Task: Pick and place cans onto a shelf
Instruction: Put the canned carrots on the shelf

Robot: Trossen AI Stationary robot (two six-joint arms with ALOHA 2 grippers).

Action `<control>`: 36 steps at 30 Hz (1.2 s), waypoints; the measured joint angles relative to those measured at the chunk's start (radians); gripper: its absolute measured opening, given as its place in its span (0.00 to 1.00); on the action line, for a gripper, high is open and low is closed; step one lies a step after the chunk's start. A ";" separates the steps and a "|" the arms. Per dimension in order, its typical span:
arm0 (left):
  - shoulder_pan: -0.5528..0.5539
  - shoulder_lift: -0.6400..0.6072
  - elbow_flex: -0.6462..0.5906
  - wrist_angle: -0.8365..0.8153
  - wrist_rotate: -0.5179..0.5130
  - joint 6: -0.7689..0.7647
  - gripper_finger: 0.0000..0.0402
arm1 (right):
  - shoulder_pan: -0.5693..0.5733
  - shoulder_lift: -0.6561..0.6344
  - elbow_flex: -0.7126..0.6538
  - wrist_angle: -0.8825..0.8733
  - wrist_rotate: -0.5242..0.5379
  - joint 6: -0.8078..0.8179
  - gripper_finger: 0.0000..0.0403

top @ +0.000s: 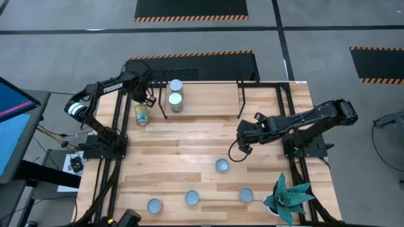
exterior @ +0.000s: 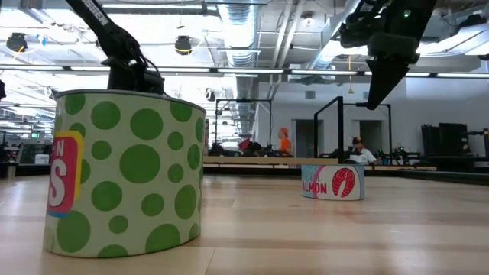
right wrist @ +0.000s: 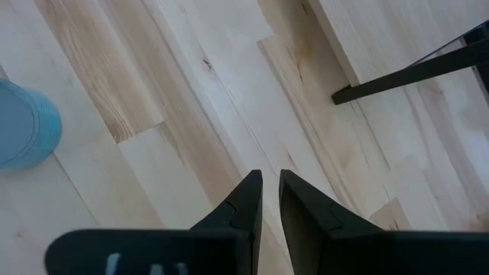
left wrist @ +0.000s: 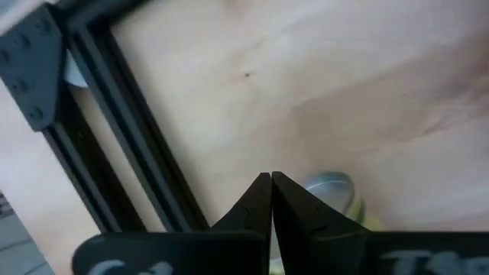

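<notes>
The shelf (top: 221, 101), a light-wood board on black legs, stands at the table's far side. Two cans (top: 176, 94) stand upright on its left end. Another can (top: 142, 115) with a yellow-green label lies on its side on the table just left of the shelf. My left gripper (top: 149, 99) is shut and hangs over it; the can's silvery end (left wrist: 330, 187) shows just past the fingertips. My right gripper (top: 242, 149) hovers over the table's middle, pointing down, its fingers (right wrist: 267, 183) a narrow gap apart with nothing between them. Several more cans (top: 221, 165) stand upright nearer the front.
A green spiky plant (top: 287, 197) stands at the near right corner. A green-dotted can (exterior: 122, 172) stands near the front edge, and a salmon-labelled can (exterior: 332, 182) farther back. Bare wood lies between the shelf and these cans. People show in the room beyond.
</notes>
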 joint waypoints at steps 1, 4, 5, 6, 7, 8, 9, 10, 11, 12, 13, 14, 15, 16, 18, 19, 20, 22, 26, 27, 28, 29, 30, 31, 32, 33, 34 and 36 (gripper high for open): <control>-0.006 0.018 0.000 -0.009 -0.002 -0.014 0.00 | 0.000 0.000 0.000 0.000 0.000 0.000 0.17; -0.011 0.065 0.000 -0.065 0.062 -0.054 0.00 | 0.000 0.000 0.000 0.000 0.000 -0.001 0.17; -0.011 0.082 0.000 -0.080 0.080 -0.055 0.00 | 0.000 0.000 0.000 0.000 0.000 -0.003 0.17; -0.011 0.092 0.000 -0.094 0.087 -0.056 0.00 | 0.000 0.000 0.000 0.000 -0.001 -0.005 0.17; -0.013 0.095 0.000 -0.111 0.087 -0.057 0.00 | 0.000 0.000 0.000 -0.001 -0.001 -0.007 0.17; -0.017 0.098 0.000 -0.127 0.090 -0.060 0.00 | 0.000 0.000 0.000 -0.001 -0.001 -0.008 0.17; -0.020 0.100 0.000 -0.140 0.104 -0.062 0.00 | 0.000 0.000 0.000 -0.001 -0.001 -0.008 0.17; -0.025 0.100 0.000 -0.152 0.127 -0.062 0.00 | 0.000 0.000 0.000 -0.001 -0.001 -0.009 0.17; -0.030 0.095 0.000 -0.164 0.158 -0.062 0.00 | 0.000 0.000 0.000 -0.002 -0.002 -0.010 0.17; -0.034 0.088 0.000 -0.179 0.198 -0.061 0.00 | 0.000 0.000 0.000 -0.003 -0.002 -0.011 0.17; -0.039 0.081 0.000 -0.195 0.244 -0.053 0.00 | 0.000 0.000 0.000 -0.003 -0.002 -0.011 0.17; -0.043 0.073 0.000 -0.210 0.296 -0.044 0.00 | 0.000 0.000 0.000 -0.003 -0.002 -0.014 0.17; -0.048 0.064 0.000 -0.223 0.341 -0.038 0.00 | 0.000 0.000 0.000 -0.003 -0.002 -0.022 0.17; -0.054 0.053 0.000 -0.230 0.363 -0.034 0.00 | 0.000 0.000 0.000 -0.003 -0.002 -0.027 0.17; -0.062 0.027 0.000 -0.219 0.306 -0.035 0.00 | 0.000 0.000 0.000 -0.003 0.000 -0.033 0.17; -0.063 0.011 0.000 -0.205 0.237 -0.042 0.00 | 0.000 0.000 0.000 -0.003 0.000 -0.034 0.17; -0.058 -0.005 0.000 -0.194 0.158 -0.057 0.00 | -0.001 0.000 0.000 -0.003 0.000 -0.034 0.17; -0.040 -0.037 0.006 -0.178 0.053 -0.079 0.00 | -0.001 0.000 0.000 -0.002 0.000 -0.034 0.17; -0.010 -0.097 0.011 -0.087 0.048 -0.131 0.00 | -0.002 0.000 0.000 0.002 0.001 -0.034 0.17; -0.009 -0.113 0.011 -0.062 0.036 -0.153 0.00 | -0.002 0.000 0.000 0.003 0.002 -0.034 0.17; -0.009 -0.131 0.011 -0.029 0.019 -0.172 0.00 | -0.001 0.000 0.000 0.005 0.002 -0.034 0.17; -0.009 -0.150 0.011 -0.002 -0.002 -0.186 0.00 | -0.001 0.000 0.000 0.005 0.002 -0.034 0.17; -0.012 -0.171 0.011 0.020 -0.025 -0.198 0.00 | -0.001 0.000 0.000 0.006 0.002 -0.034 0.17; -0.015 -0.191 0.011 0.043 -0.047 -0.204 0.00 | 0.000 0.000 0.000 0.007 0.002 -0.033 0.17; -0.021 -0.215 0.011 0.065 -0.075 -0.207 0.00 | 0.000 0.000 0.000 0.007 0.001 -0.033 0.17; -0.026 -0.242 0.011 0.085 -0.098 -0.203 0.00 | 0.000 0.000 0.000 0.007 0.000 -0.033 0.17; -0.036 -0.274 0.011 0.103 -0.112 -0.181 0.00 | 0.000 0.000 0.000 0.007 0.000 -0.033 0.17; -0.065 -0.344 0.011 0.138 -0.086 -0.103 0.00 | 0.000 0.000 0.000 0.007 0.000 -0.033 0.17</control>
